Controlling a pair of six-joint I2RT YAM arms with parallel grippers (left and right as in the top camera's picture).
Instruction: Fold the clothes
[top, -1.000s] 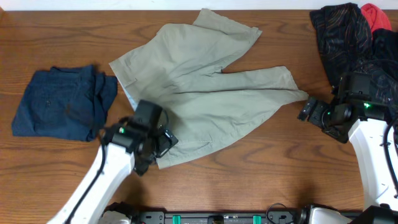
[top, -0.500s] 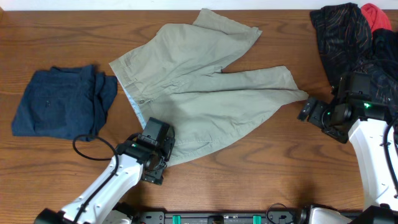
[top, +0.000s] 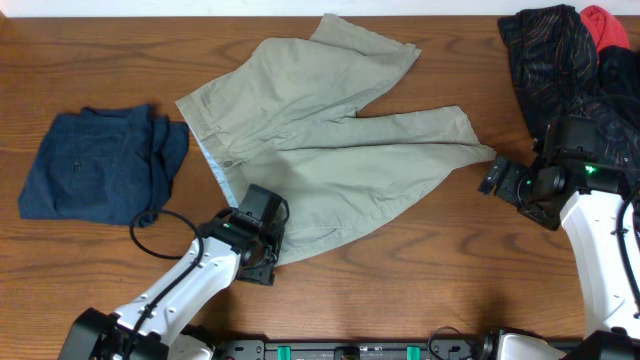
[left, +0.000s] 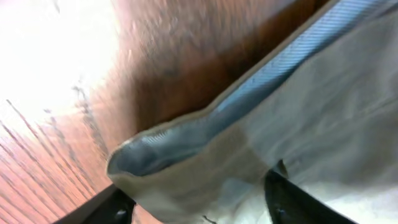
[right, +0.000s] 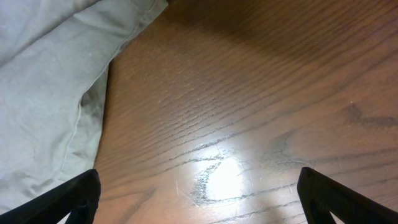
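Observation:
The clothes (top: 330, 150), khaki trousers, lie spread across the middle of the table, waistband to the left and both legs running right. My left gripper (top: 264, 238) is at their near lower-left edge. In the left wrist view a corner of the clothes (left: 311, 112) with a pale blue lining sits between the two dark fingers (left: 283, 199) of the left gripper (left: 205, 202), which still stand apart. My right gripper (top: 492, 178) is open just right of the lower leg's end. Its wrist view shows bare wood between the right gripper's (right: 199, 199) fingertips and the clothes (right: 43, 93) to the left.
A folded navy denim garment (top: 100, 165) lies at the left. A heap of black striped cloth (top: 555, 50) and red cloth (top: 605, 25) sits at the back right, behind the right arm. Bare wooden table (top: 420, 260) shows along the front.
The left arm swung in and lowered onto the near edge of the trousers, and its jaws have narrowed around the fabric corner. The right arm has not moved.

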